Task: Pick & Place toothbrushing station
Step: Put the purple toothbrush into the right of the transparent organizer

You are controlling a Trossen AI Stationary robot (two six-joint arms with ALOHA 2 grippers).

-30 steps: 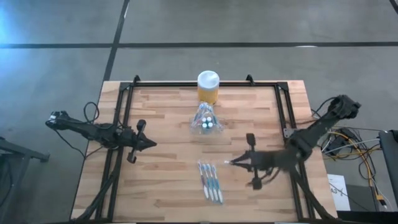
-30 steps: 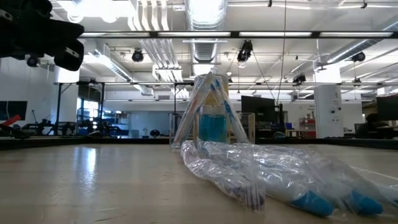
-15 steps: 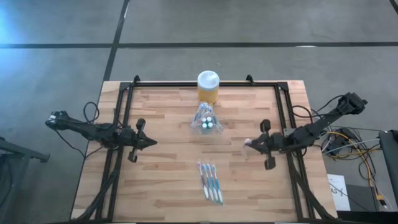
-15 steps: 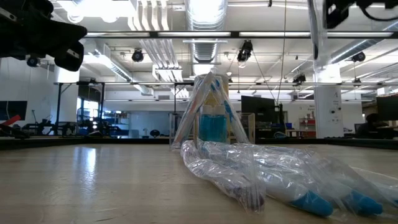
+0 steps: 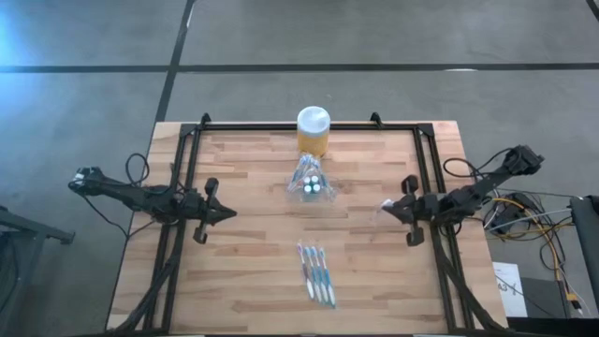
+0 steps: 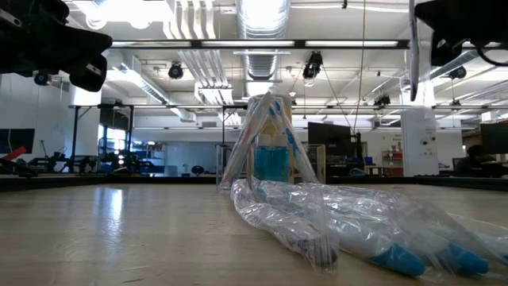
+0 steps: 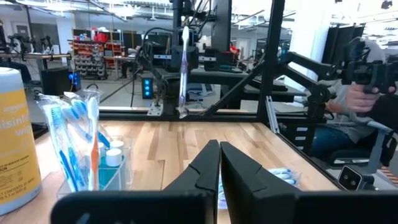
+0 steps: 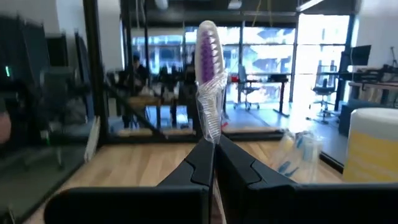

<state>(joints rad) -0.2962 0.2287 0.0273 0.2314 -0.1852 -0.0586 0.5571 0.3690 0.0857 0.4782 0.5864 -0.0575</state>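
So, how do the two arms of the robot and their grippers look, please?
Both arms are dark, thin and jointed, and black cables run along them. The left gripper and the right gripper each end in two narrow black fingers that taper to a point. A loose bundle of cables hangs near the base of the right arm.

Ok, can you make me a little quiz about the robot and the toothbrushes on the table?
1. True or false: the right pincer is shut on a purple toothbrush.
2. What sits right behind the clear toothbrushing station at the table's far edge? A) a blue cup B) a yellow jar with a white lid C) a red box
3. Fill in: the bag of wrapped toothbrushes lies on the table, ____ the camera than the station in the low view.

Key: 1 true; 2 B, the yellow jar; 3 nearer.
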